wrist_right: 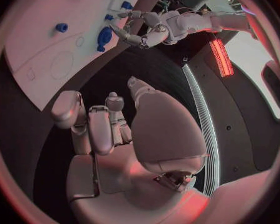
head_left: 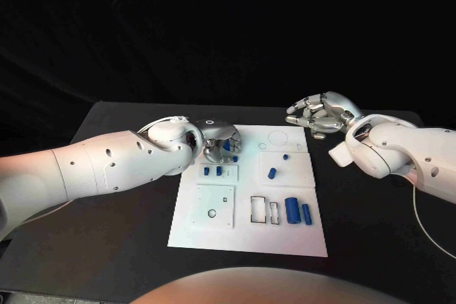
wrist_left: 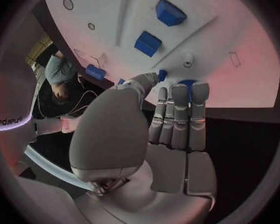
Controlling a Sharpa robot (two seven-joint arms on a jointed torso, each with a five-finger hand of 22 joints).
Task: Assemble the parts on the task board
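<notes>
Small blue parts [head_left: 292, 210] lie on the white task board [head_left: 249, 238], on a black table [head_left: 370, 212].

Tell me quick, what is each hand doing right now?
Left hand: reaching toward a small blue part on the task board.
Right hand: fingers curled, holding nothing.

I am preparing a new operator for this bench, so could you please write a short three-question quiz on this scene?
1. True or false: the right hand rests on the task board.
2. Which hand reaches over the board's far left part: A left, B right?
3. Fill in: the small parts on the board are coloured ____.

Key:
1. False; it hangs over the black table beyond the board's far right corner, holding nothing.
2. A; the left hand has its fingers down among the parts there.
3. Blue.
</notes>
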